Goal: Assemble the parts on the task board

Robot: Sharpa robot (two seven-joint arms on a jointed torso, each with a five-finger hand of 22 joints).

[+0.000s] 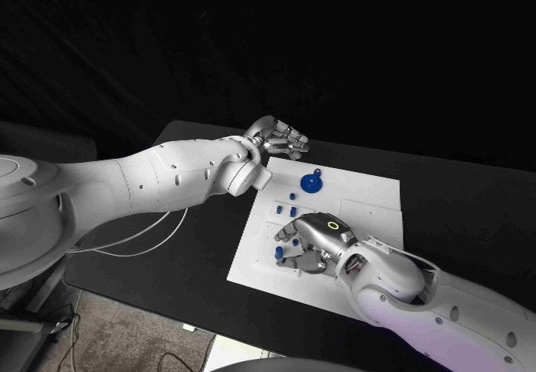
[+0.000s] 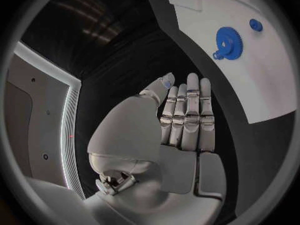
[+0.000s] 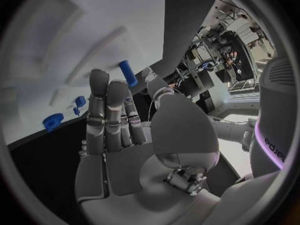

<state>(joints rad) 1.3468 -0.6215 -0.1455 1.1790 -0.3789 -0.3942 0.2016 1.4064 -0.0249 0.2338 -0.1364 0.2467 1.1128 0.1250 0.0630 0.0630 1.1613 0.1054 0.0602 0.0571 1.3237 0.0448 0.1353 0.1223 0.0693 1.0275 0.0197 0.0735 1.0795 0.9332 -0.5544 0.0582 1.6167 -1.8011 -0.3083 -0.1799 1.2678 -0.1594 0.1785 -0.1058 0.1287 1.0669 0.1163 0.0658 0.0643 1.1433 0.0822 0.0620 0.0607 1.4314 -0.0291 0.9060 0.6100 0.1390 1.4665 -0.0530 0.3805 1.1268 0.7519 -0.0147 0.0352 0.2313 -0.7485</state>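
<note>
The task board [image 1: 369, 198] is centred on the table. The right hand [image 1: 313, 242] is positioned over its near-left area, fingers curled down among small blue parts [image 1: 280, 253]; a grip cannot be confirmed. The left hand [image 1: 280, 138] is held off the far-left corner, fingers together, empty. The blue gear [image 1: 311, 184] is located nearer the left hand.
</note>
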